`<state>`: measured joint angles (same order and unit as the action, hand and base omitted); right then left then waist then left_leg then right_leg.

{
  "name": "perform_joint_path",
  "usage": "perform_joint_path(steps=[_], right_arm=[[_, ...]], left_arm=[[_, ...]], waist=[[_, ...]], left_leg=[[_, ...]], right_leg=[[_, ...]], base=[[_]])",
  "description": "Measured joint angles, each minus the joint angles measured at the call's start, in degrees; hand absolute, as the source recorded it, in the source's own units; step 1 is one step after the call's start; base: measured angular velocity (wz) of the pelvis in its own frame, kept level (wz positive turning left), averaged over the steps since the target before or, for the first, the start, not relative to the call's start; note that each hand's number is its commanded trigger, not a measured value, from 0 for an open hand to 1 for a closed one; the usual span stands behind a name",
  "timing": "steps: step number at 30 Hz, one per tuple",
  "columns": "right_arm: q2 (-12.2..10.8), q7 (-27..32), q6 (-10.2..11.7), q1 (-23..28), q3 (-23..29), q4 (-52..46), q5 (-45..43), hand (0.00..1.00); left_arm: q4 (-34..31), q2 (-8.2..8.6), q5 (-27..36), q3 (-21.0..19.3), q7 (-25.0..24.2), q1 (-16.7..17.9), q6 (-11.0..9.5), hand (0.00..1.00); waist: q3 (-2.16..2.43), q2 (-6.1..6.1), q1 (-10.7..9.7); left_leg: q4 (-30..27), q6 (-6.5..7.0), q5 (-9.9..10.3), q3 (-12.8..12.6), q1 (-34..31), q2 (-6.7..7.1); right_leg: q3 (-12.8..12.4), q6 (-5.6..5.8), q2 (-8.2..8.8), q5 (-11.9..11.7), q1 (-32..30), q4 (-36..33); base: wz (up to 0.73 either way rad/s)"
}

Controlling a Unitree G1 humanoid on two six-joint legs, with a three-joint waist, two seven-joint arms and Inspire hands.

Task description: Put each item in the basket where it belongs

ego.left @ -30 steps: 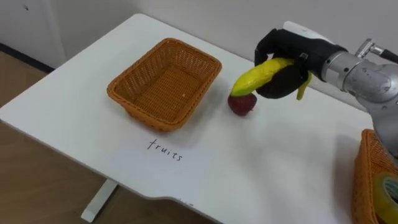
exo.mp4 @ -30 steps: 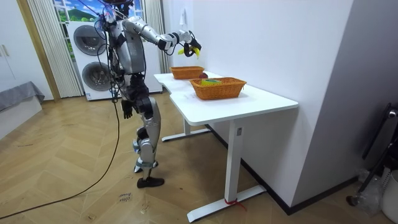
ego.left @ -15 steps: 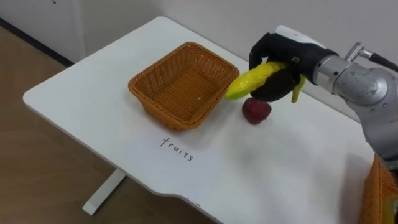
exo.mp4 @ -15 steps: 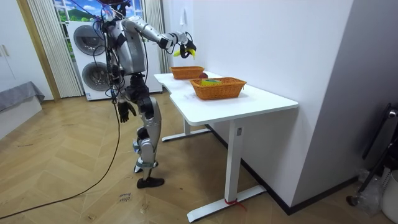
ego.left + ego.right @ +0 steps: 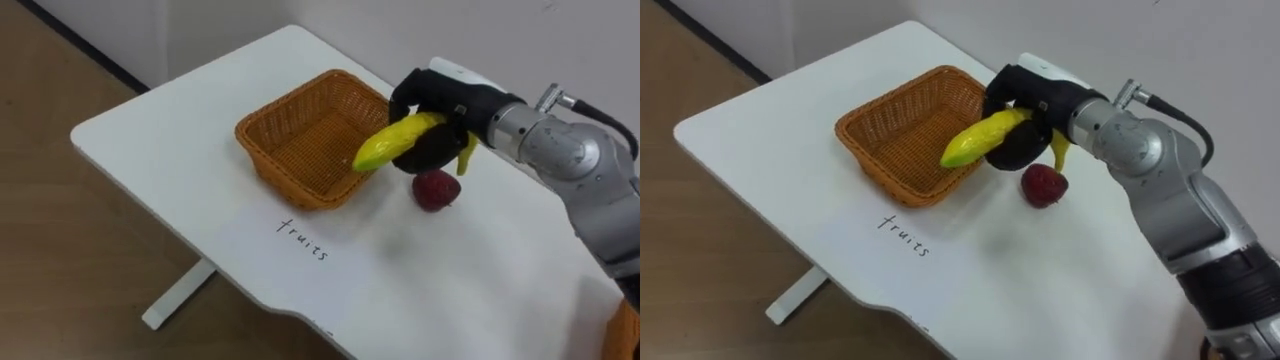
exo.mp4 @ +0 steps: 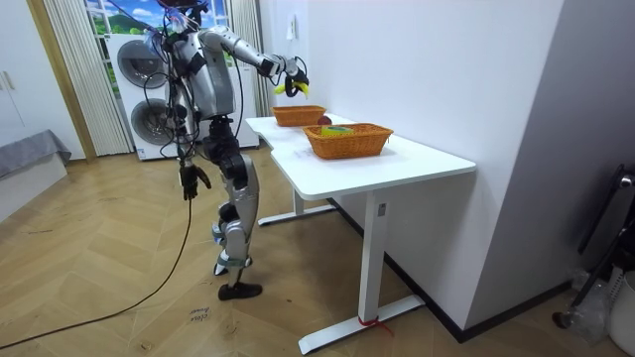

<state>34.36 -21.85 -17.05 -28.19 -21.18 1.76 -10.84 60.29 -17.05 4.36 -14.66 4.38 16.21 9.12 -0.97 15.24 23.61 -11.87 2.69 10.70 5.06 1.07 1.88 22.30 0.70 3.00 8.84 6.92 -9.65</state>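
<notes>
R hand (image 5: 440, 98) blk, white back plate; forearm silver-grey metal, thin blk cable.

The middle of the banana (image 5: 395, 143) was buried in the curled right hand (image 5: 428, 93), and the red fruit (image 5: 436, 190) sat partly behind that hand. A second basket (image 5: 631, 346) was cut to a sliver at the picture's corner. From across the room, the left hand (image 6: 189, 179) by the thigh was too small to read.

Stands at the end of the white bench (image 6: 397, 164), right hand (image 6: 292, 73) raised, curled round a yellow banana (image 6: 282, 89); just below that hand, a wicker basket (image 6: 298, 116); nearer the camera, a second basket (image 6: 349, 141); left hand (image 6: 189, 180) hanging low by the thigh
</notes>
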Motion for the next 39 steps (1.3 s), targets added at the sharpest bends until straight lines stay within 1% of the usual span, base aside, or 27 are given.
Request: perform_joint_path(steps=[4,5,7,10,11,12,15,17,19,20,23,28,33,39], right_arm=[[0.00,1.54,0.14,-0.21,-1.36,3.25,0.10,1.00],[0.01,2.03,0.22,-1.09,-2.38,4.95,0.17,1.00],[0.01,2.89,0.23,-1.90,-2.79,6.96,0.31,1.00],[0.02,5.07,0.43,-2.24,-2.85,8.23,0.29,1.00],[0.01,5.86,0.80,-2.30,-2.86,9.26,0.40,1.00],[0.01,6.19,0.97,-2.43,-2.88,9.89,0.58,1.00],[0.00,8.66,1.61,-4.78,-3.11,14.39,1.52,1.00],[0.02,10.27,2.11,-5.97,-3.14,15.74,1.52,1.00],[0.05,11.89,2.26,-6.78,-3.13,15.89,1.52,1.00],[0.06,12.88,2.65,-7.08,-3.14,15.80,1.52,1.00],[0.07,15.09,2.92,-7.20,-3.14,15.27,1.51,1.00],[0.07,18.49,3.28,-7.28,-3.14,15.53,1.51,1.00],[0.07,21.71,3.28,-7.58,-3.14,15.70,1.33,1.00],[0.07,22.52,3.27,-7.58,-3.15,15.48,1.22,1.00]], left_arm=[[-0.05,-0.17,0.01,0.03,0.18,0.04,-0.03,0.00],[-0.03,-0.17,-0.02,0.11,0.18,0.22,-0.02,0.00],[-0.05,-0.21,-0.02,0.12,0.17,0.20,-0.01,0.00],[-0.10,-0.96,-0.09,0.10,0.05,0.20,-0.02,0.00],[-0.20,-1.46,-0.11,0.10,-0.08,0.16,-0.03,0.00],[-0.27,-1.71,-0.11,0.10,-0.08,0.16,-0.04,0.00],[-0.83,-2.74,-0.11,0.20,-0.03,0.50,-0.13,0.00],[-0.87,-2.89,-0.12,0.21,-0.01,0.61,-0.28,0.00],[-1.42,-2.85,-0.11,0.23,0.00,0.74,-0.34,0.00],[-1.75,-2.85,-0.11,0.23,0.04,0.78,-0.34,0.00],[-2.03,-2.84,-0.36,0.23,0.38,0.94,-0.40,0.00],[-2.17,-2.68,-0.57,0.23,0.52,1.36,-0.40,0.00],[-2.50,-2.34,-0.71,0.24,0.53,1.47,-0.35,0.00],[-3.44,-2.31,-1.81,0.21,0.51,2.13,-0.34,0.00]], waist=[[-0.29,0.69,0.73],[-0.32,0.75,0.78],[-0.30,0.76,0.82],[-0.23,0.86,1.47],[-0.23,0.86,1.88],[-0.23,0.86,2.00],[-0.27,0.80,1.88],[-0.26,0.81,1.71],[-0.18,0.92,1.33],[-0.11,1.00,1.27],[-0.04,1.07,1.34],[-0.08,0.98,1.38],[-0.25,0.62,1.51],[-0.23,0.31,1.71]], left_leg=[[-0.56,0.01,0.13,0.04,-0.67,-0.02],[-1.09,0.01,0.34,0.04,-1.07,-0.02],[-1.83,0.06,0.57,0.03,-1.84,-0.01],[-2.00,0.06,0.57,0.02,-2.45,0.01],[-2.01,0.06,0.57,0.02,-2.47,0.00],[-2.01,0.05,0.56,0.06,-2.48,0.00],[-2.22,0.02,0.54,0.67,-2.90,0.07],[-2.63,-0.01,0.57,1.17,-3.44,0.15],[-2.93,-0.03,0.57,1.37,-4.19,0.18],[-3.05,-0.04,0.56,1.47,-4.65,0.22],[-3.28,-0.03,0.56,1.57,-5.43,0.33],[-3.59,0.06,0.61,2.03,-5.75,0.62],[-3.94,0.14,0.65,2.36,-6.07,0.83],[-3.93,0.13,0.64,2.50,-6.23,0.83]], right_leg=[[0.22,0.00,0.01,0.00,-0.28,-0.01],[0.35,0.00,-0.01,0.00,-0.46,0.00],[0.57,0.00,-0.01,0.00,-0.84,-0.01],[1.02,0.00,0.01,0.00,-1.29,0.00],[1.58,0.00,0.01,0.00,-1.29,0.01],[1.60,0.00,0.01,0.00,-1.28,0.02],[1.80,0.00,-0.02,0.00,-1.34,0.05],[1.88,0.00,-0.05,0.00,-1.49,0.06],[2.01,0.00,-0.04,0.00,-2.07,0.01],[2.10,0.00,-0.04,0.00,-2.40,0.04],[2.67,0.00,0.05,0.00,-2.98,0.02],[2.89,0.00,0.22,0.00,-3.08,0.03],[2.91,0.01,0.32,0.00,-3.10,0.06],[2.80,0.02,0.30,0.01,-3.22,0.05]], base=[[0.01],[0.00],[0.00],[0.00],[0.00],[0.05],[0.10],[0.13],[0.09],[0.03],[0.02],[0.03],[0.03],[0.00]])
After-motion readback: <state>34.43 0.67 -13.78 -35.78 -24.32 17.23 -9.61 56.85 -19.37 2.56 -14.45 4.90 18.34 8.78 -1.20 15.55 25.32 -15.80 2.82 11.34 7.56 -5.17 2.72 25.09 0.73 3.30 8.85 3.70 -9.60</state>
